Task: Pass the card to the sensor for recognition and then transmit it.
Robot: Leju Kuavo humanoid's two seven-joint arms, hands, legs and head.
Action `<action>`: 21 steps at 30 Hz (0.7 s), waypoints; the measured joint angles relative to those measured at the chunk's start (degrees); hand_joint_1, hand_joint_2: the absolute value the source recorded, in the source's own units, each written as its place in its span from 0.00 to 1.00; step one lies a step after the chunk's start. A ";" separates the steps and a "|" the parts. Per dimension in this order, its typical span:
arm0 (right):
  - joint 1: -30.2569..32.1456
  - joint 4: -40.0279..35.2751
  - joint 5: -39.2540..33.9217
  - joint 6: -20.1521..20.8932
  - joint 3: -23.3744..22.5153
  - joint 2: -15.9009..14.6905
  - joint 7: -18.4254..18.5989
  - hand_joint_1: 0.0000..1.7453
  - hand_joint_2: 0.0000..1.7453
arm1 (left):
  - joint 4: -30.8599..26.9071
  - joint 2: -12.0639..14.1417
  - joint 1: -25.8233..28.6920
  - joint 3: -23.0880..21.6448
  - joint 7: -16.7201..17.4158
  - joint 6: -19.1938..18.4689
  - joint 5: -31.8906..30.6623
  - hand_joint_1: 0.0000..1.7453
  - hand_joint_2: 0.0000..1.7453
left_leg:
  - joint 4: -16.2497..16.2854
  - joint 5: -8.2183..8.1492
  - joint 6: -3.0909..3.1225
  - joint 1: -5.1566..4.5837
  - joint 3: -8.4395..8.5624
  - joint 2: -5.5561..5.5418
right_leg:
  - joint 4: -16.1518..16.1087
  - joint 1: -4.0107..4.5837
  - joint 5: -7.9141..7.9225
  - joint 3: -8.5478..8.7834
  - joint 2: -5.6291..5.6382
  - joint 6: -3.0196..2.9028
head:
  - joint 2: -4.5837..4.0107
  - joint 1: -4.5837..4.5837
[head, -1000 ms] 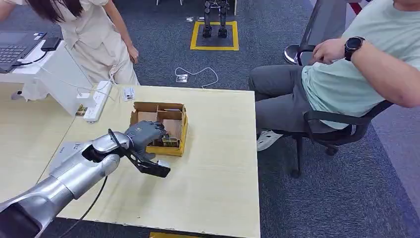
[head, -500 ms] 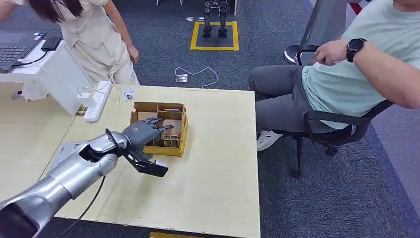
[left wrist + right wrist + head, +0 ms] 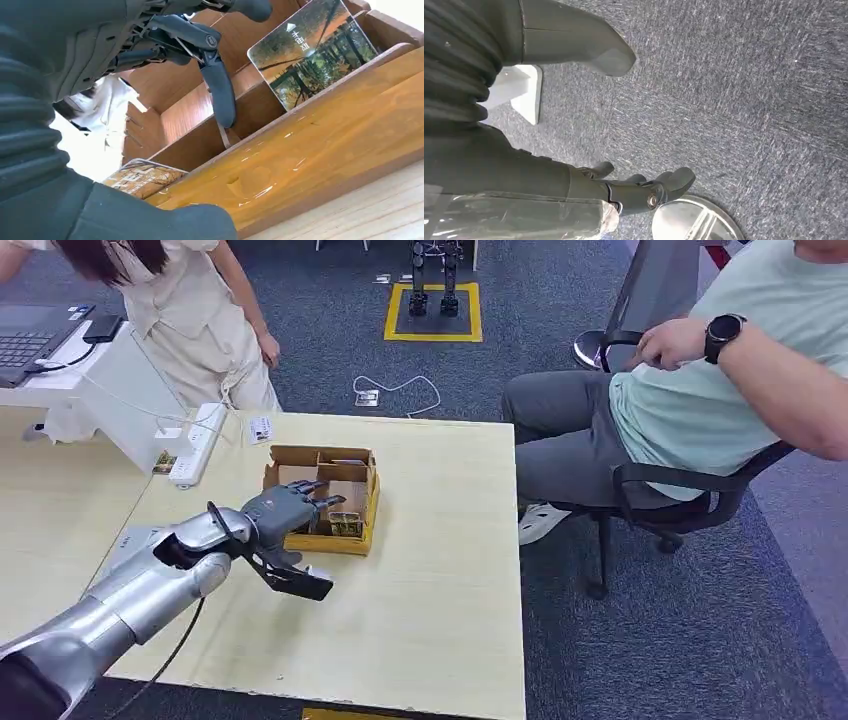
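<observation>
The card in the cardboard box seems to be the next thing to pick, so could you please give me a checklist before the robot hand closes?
1. Left robot hand over the cardboard box: ok.
2. Fingers spread, nothing held: ok.
3. Card leaning upright in its compartment, reachable: ok.
4. Fingers touching the card: not ok, a gap remains.
5. Right robot hand hanging over the carpet, holding nothing: ok.
6. Sensor location: cannot tell.

Silver jointed left arm (image 3: 130, 595) carries a black wrist bracket, trailing black cable, and dark grey left hand (image 3: 277, 508) with ribbed cover.
</observation>
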 joint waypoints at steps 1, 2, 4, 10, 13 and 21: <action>0.01 0.00 0.00 -0.02 -0.02 0.00 0.02 0.00 1.00 | -0.04 0.07 0.02 0.00 0.02 0.00 0.00 0.00 1.00 | 0.00 0.00 0.00 0.00 0.00 0.00 | 0.00 0.00 0.00 0.00 0.00 0.00 | 0.00 0.02; 0.01 0.00 0.00 -0.02 -0.02 0.00 0.00 0.00 1.00 | -0.20 0.17 0.06 0.00 0.02 0.00 0.00 0.00 1.00 | 0.00 0.00 0.00 0.00 0.00 0.00 | 0.00 0.00 0.00 0.00 0.00 0.00 | 0.00 0.00; 0.02 0.00 -0.04 -0.02 -0.04 0.00 0.00 0.00 1.00 | -0.33 0.26 0.06 0.00 0.13 0.02 0.00 0.00 1.00 | 0.00 0.00 0.00 0.00 0.00 0.00 | 0.00 0.00 0.00 0.00 0.00 0.00 | 0.00 0.00; 0.06 0.00 -0.07 -0.04 -0.13 0.00 0.02 0.00 1.00 | -1.14 0.99 -0.03 0.02 0.20 0.11 0.42 0.00 1.00 | 0.00 0.00 0.00 0.00 0.01 0.00 | 0.00 0.00 0.00 0.00 0.01 0.00 | 0.00 0.02; 0.07 0.00 -0.07 -0.04 -0.17 0.00 0.02 0.00 1.00 | -1.36 1.18 -0.07 0.02 0.22 0.11 0.46 0.00 1.00 | 0.00 0.00 0.00 0.00 0.01 0.00 | 0.00 0.00 0.00 0.00 0.00 0.00 | 0.00 0.02; 0.07 0.00 -0.07 -0.04 -0.20 0.00 0.02 0.00 1.00 | -1.40 1.33 -0.09 0.02 0.22 0.11 0.57 0.00 1.00 | 0.00 0.00 0.00 0.00 0.01 0.00 | 0.00 0.00 0.00 0.00 0.00 0.00 | 0.00 0.02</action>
